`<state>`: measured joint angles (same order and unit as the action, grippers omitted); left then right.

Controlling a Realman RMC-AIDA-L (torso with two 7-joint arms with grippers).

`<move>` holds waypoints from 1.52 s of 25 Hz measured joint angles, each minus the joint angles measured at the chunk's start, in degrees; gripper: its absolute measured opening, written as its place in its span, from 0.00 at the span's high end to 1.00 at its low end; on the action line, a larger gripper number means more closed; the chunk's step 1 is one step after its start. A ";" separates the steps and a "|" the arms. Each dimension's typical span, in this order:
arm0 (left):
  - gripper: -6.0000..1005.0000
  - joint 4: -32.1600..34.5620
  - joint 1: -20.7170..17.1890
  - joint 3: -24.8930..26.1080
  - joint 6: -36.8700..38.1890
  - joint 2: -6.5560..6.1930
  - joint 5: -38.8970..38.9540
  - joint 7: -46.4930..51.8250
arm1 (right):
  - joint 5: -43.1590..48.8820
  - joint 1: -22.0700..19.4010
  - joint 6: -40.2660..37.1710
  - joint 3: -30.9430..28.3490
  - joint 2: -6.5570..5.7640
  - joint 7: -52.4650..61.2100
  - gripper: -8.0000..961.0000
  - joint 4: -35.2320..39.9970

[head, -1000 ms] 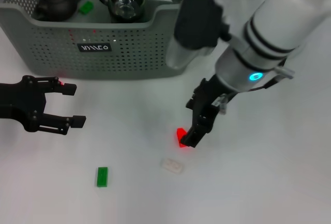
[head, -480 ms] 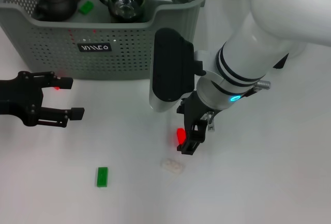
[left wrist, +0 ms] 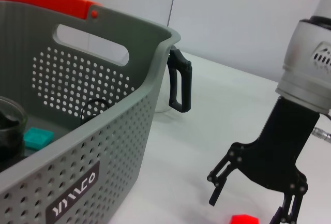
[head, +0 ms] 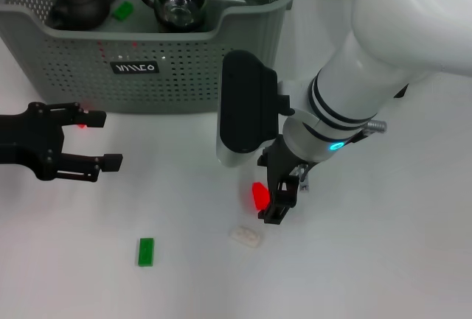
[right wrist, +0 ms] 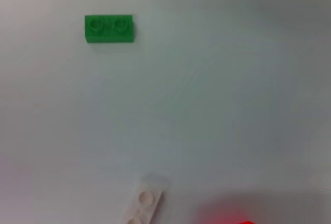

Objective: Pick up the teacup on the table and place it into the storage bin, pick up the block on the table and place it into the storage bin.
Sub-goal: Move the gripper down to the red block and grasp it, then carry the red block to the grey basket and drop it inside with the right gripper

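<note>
Head view: right pincer (head: 271, 202) open around red block (head: 259, 194); white plate (head: 245, 236) beside, green brick (head: 146, 252) upright-lengthwise; left pincer (head: 94, 141) open, idle.

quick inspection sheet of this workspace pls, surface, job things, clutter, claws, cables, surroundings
surface: white table, no spills seen.
job's things: storage bin at the far side, holding a dark teapot, a green block and a glass jug; red block, green block and a pale flat piece on the table; no teacup seen on the table.
clutter: a clear vessel with a black handle on the table, beyond the bin's corner.
claws: right claw low over the table, open around the red block; left claw open, off to the left, holding nothing.
cables: nothing seen.
surroundings: pale wall behind the table.
</note>
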<state>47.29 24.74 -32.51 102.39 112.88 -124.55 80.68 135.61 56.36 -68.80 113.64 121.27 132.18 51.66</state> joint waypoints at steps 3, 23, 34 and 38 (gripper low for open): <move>0.12 0.00 0.18 -0.01 0.00 0.03 0.02 0.00 | -0.22 0.01 0.64 0.13 0.21 -0.06 0.05 -0.68; 0.12 0.00 -0.01 0.09 -0.13 0.16 -0.04 0.00 | -3.85 1.10 2.73 0.97 0.13 -0.52 0.34 -3.32; 0.12 0.00 -0.06 0.09 -0.18 0.05 0.08 0.00 | -3.88 1.09 2.32 0.86 0.04 -0.02 0.54 -3.36; 0.12 -0.01 -0.06 0.08 -0.17 0.05 0.04 0.00 | -3.74 0.91 1.73 0.68 -0.10 0.90 0.54 -2.91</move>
<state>47.28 24.68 -32.43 102.22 112.93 -124.50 80.68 131.87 57.27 -67.07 114.32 121.17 133.08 48.76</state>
